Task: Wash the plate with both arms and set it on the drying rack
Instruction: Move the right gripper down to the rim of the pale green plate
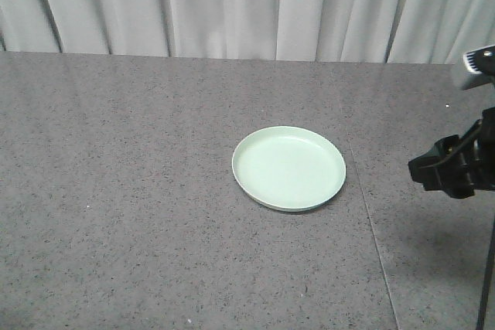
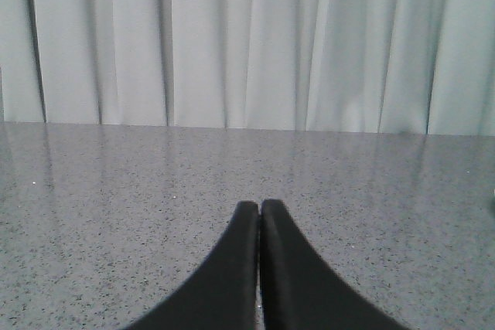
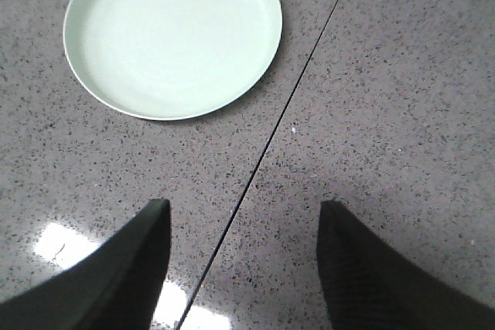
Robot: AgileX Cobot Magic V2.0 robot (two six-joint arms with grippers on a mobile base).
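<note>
**Status: nothing done yet, plate not picked up**

We are seeing the plate (image 1: pixel 288 168) lying flat and right side up on the grey speckled worktop (image 1: pixel 116 206), a little right of centre in the front view, with nothing touching it. In the right wrist view the plate (image 3: pixel 172 36) is sitting at upper left, just left of the thin seam (image 3: pixel 298 86) running through the worktop.

The right arm (image 1: pixel 456 166) is hanging at the right edge of the front view, apart from the plate. Its jaws are standing wide open over bare worktop, straddling the seam and holding nothing.

The left arm (image 2: pixel 260 208) is not showing in the front view. Its wrist camera is looking across the worktop at the white curtain (image 2: pixel 232 36), with the jaws pressed together on nothing and no plate in sight.

We are not finding a drying rack or any water in these views.

We are judging progress as zero: the grasp, the two-arm wash and the racking are all left. The first job is likely getting the right jaws onto the plate's rim.
</note>
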